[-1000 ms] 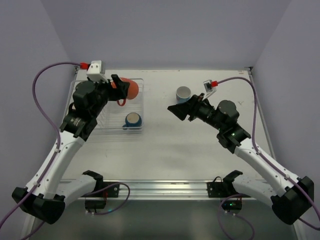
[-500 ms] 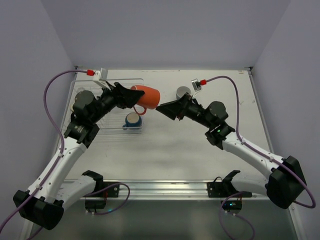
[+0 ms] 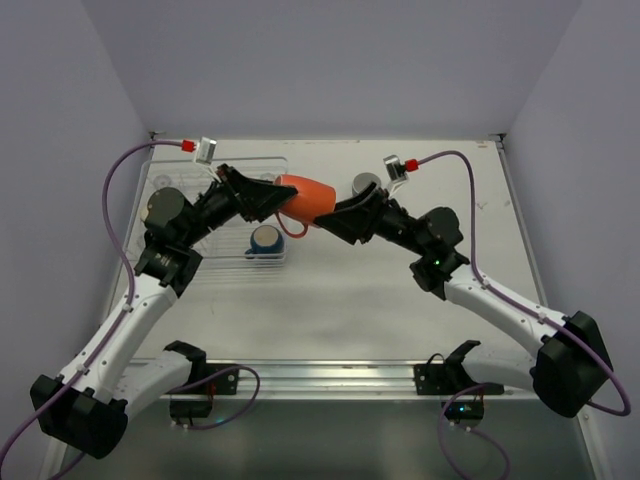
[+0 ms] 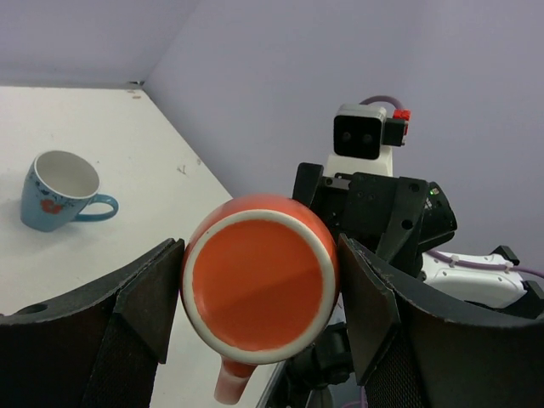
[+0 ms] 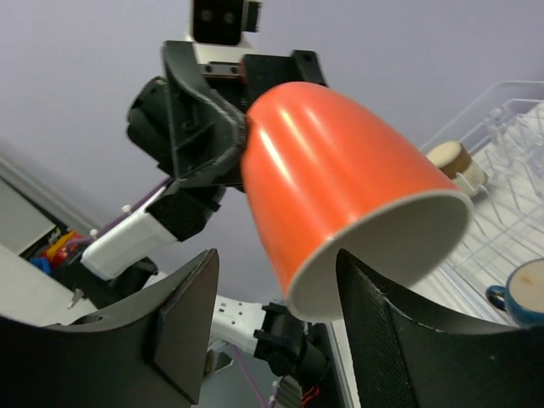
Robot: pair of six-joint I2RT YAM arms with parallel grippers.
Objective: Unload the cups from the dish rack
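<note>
My left gripper (image 3: 283, 199) is shut on the orange mug (image 3: 308, 199) and holds it on its side in the air, right of the dish rack (image 3: 205, 240). In the left wrist view the mug's base (image 4: 259, 285) sits between my fingers. My right gripper (image 3: 328, 218) is open, its jaws on either side of the mug's open rim (image 5: 382, 246). A dark-blue mug (image 3: 265, 240) stands in the rack. A light-blue mug (image 4: 58, 190) stands on the table behind the right gripper. A tan cup (image 5: 450, 157) shows in the rack.
The two arms meet over the middle back of the white table (image 3: 330, 300). Purple cables arc above both wrists. The clear rack (image 5: 510, 212) takes up the back left corner. Grey walls close in on three sides.
My left gripper has lifted the orange mug out of the rack and carried it right. My right gripper has moved left, and its jaws now straddle the mug's rim.
</note>
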